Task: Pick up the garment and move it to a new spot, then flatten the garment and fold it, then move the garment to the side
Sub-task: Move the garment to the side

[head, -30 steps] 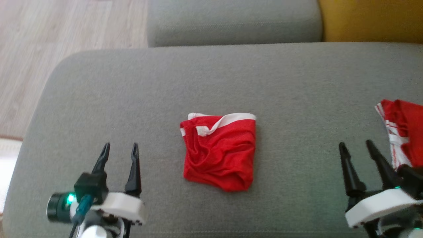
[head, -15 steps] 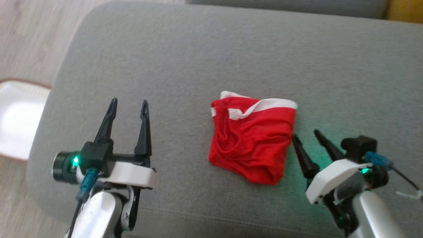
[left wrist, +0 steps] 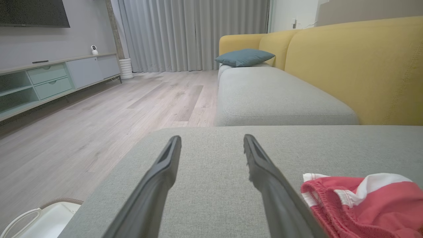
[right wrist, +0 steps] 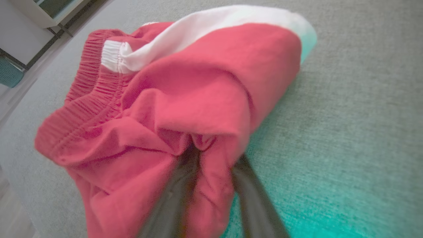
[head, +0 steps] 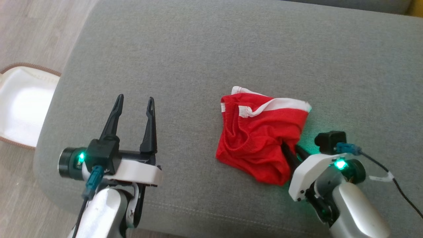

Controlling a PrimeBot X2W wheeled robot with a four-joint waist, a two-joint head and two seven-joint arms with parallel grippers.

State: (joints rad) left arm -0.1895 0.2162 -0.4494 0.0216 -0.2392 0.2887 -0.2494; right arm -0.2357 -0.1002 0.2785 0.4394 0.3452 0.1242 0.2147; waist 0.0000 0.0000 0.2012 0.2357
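Shorts (head: 261, 132) lie folded into a small packet at the cushion (head: 198, 49) centre, your right gripper (head: 290, 148) pinching their edge, left gripper (head: 135, 97) open; flattening, folding look done, moving to the side undone.

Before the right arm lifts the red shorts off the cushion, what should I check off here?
1. Fold of the red shorts lies between the fingers of the right gripper: ok.
2. Jaws fully closed on that fold: cannot tell.
3. All layers caught, not just the top one: cannot tell.
4. Left gripper open, apart from the shorts: ok.
5. Nothing lying on the shorts on the grey sofa cushion: ok.
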